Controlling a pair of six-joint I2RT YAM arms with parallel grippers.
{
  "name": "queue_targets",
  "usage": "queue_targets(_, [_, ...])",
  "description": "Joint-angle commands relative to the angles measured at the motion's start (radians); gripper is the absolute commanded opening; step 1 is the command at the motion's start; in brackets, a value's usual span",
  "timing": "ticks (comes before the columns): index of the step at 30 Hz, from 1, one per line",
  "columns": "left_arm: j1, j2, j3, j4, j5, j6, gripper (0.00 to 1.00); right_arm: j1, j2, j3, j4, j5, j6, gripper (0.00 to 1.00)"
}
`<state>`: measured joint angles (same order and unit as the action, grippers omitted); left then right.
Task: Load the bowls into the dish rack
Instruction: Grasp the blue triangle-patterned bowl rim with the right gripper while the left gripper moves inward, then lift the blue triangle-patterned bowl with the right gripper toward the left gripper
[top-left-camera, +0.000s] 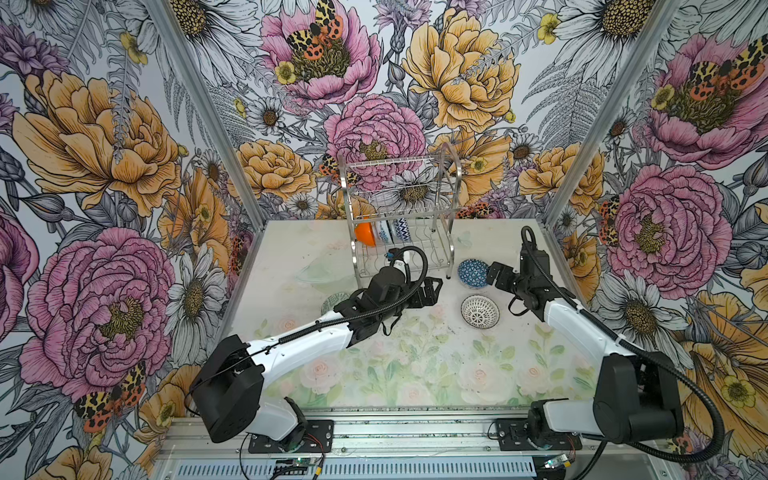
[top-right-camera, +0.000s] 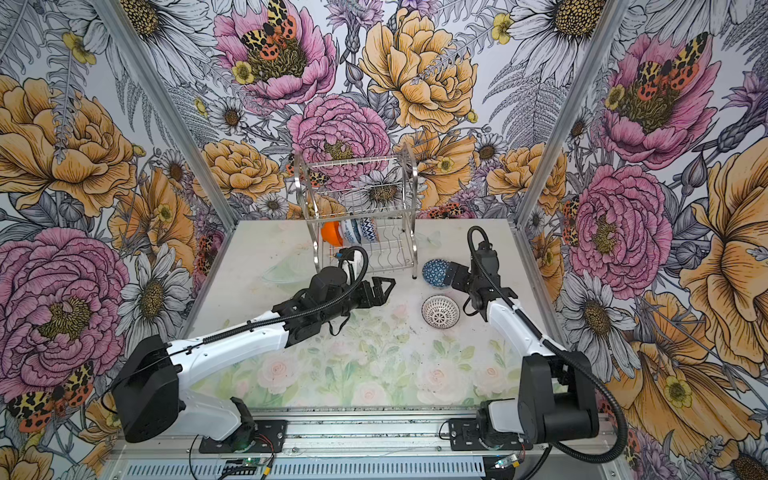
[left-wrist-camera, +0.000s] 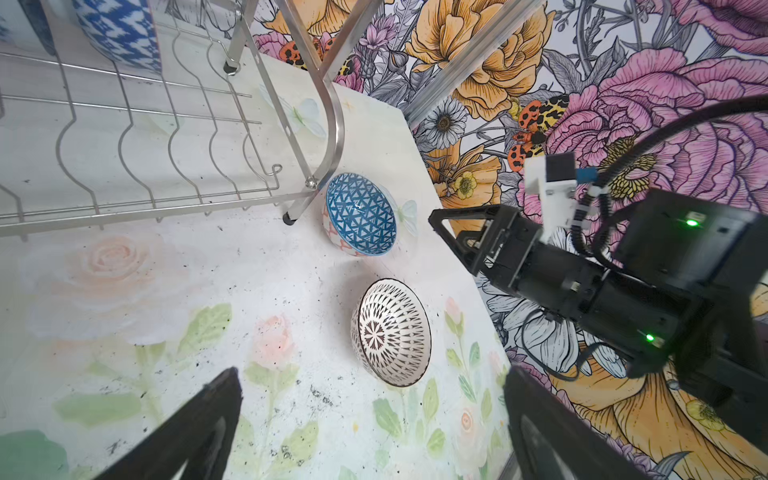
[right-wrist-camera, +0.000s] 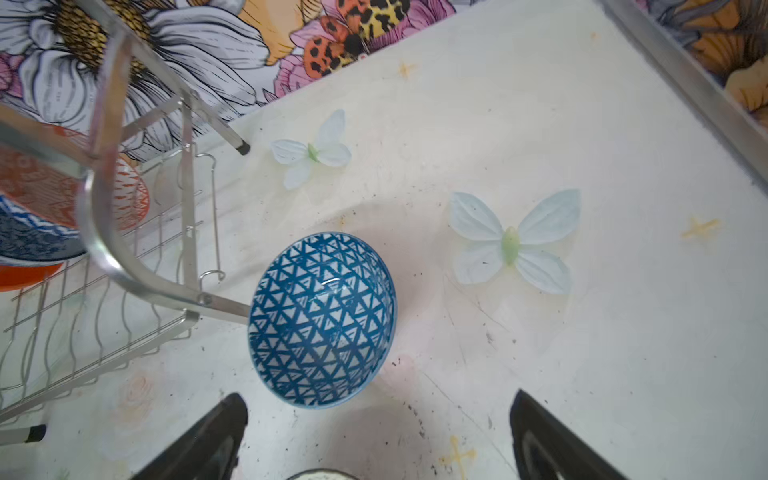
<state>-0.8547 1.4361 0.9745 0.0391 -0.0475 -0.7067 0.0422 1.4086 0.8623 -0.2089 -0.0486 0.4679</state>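
**A:** Position of the dish rack (left-wrist-camera: 337, 133)?

**B:** Middle of the back edge of the bench (top-left-camera: 415, 374), standing on its thin legs; lower tier loaded at its left end with three bowls on edge, side by side: orange bowl (top-left-camera: 365, 235) outermost, then blue-and-white flowered bowl (top-left-camera: 384, 232), then blue zigzag bowl (top-left-camera: 402, 229).

**A:** And off the rack?

**B:** Three more on the bench; blue triangle-patterned bowl (top-left-camera: 473, 273) just beside the rack's front right leg, toward the right edge, open side showing; black-and-white bowl (top-left-camera: 480, 311) upright, nearer the front edge, close to the blue triangle-patterned bowl but apart from it; grey-green bowl (top-left-camera: 334, 300) in front of the rack's left end, mostly hidden behind the left arm (top-left-camera: 316, 332).

**A:** State of the right gripper (top-left-camera: 492, 275)?

**B:** Jaws spread wide, clasping nothing; fingertips (right-wrist-camera: 220, 424) just short of the blue triangle-patterned bowl, with that bowl ahead of them rather than between them; contact impossible to tell.

**A:** Left gripper (top-left-camera: 432, 289)?

**B:** Likewise spread wide and empty; hovering over the bench just in front of the rack, near the middle, pointing toward the right edge; well apart from the black-and-white bowl, seen ahead of it in the left wrist view.
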Motion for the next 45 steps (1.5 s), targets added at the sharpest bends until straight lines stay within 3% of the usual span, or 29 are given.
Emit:
queue_targets(1, [-0.008, 0.010, 0.039, 0.031, -0.002, 0.024, 0.99, -0.016, 0.080, 0.086, -0.014, -0.117, 0.020, 1.00])
queue_targets(5, [-0.008, 0.032, 0.051, 0.022, -0.002, 0.043, 0.98, -0.028, 0.191, 0.157, -0.011, -0.151, 0.009, 0.96])
queue_targets(20, [-0.004, 0.133, 0.109, 0.004, 0.029, 0.085, 0.99, -0.046, 0.388, 0.251, -0.007, -0.135, -0.012, 0.61])
queue_targets(35, [0.002, 0.140, 0.081, -0.005, 0.021, 0.082, 0.99, -0.059, 0.487, 0.334, -0.009, -0.117, -0.015, 0.27])
queue_targets(45, [0.002, 0.146, 0.104, -0.038, 0.016, 0.095, 0.99, -0.058, 0.447, 0.318, -0.006, -0.103, -0.002, 0.08])
